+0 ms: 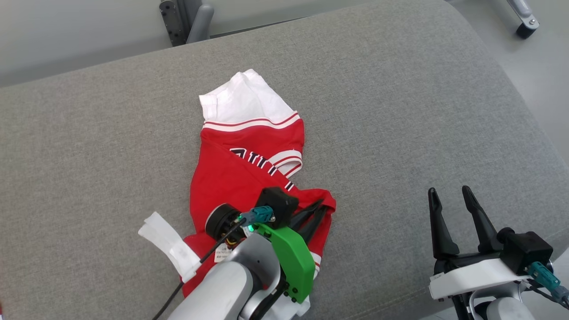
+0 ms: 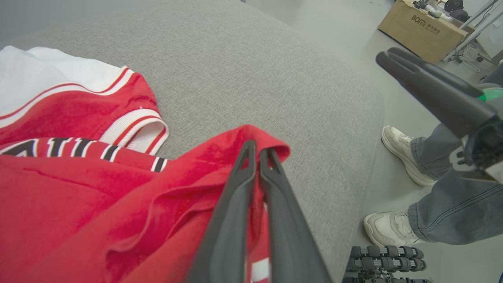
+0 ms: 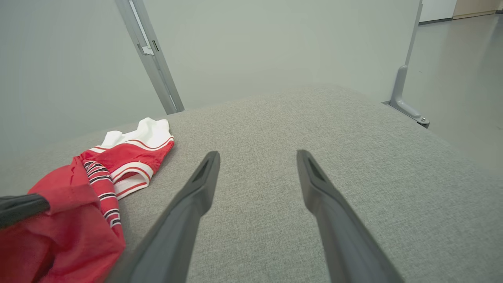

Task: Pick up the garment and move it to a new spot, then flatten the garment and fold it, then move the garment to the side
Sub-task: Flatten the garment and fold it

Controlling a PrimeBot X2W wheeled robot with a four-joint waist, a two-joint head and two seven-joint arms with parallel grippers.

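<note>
The garment (image 1: 249, 151), a red and white jersey with black lettering, lies crumpled on the grey cushion (image 1: 400, 111). My left gripper (image 1: 318, 209) is shut on a raised red fold at the garment's near right edge; in the left wrist view the fingertips (image 2: 246, 157) pinch that red cloth (image 2: 118, 204) together. My right gripper (image 1: 449, 195) stands open over bare cushion to the right, apart from the garment. In the right wrist view the gripper (image 3: 257, 157) points across the cushion, with the garment (image 3: 78, 220) at the lower left.
A white strip (image 1: 169, 244) hangs on my left arm's black cable, by the garment's near left side. A person's shoes (image 2: 401, 149) and jeans stand on the floor beside the cushion's edge. A cardboard box (image 2: 424, 29) sits farther off. Metal frame legs (image 3: 153, 59) rise behind the cushion.
</note>
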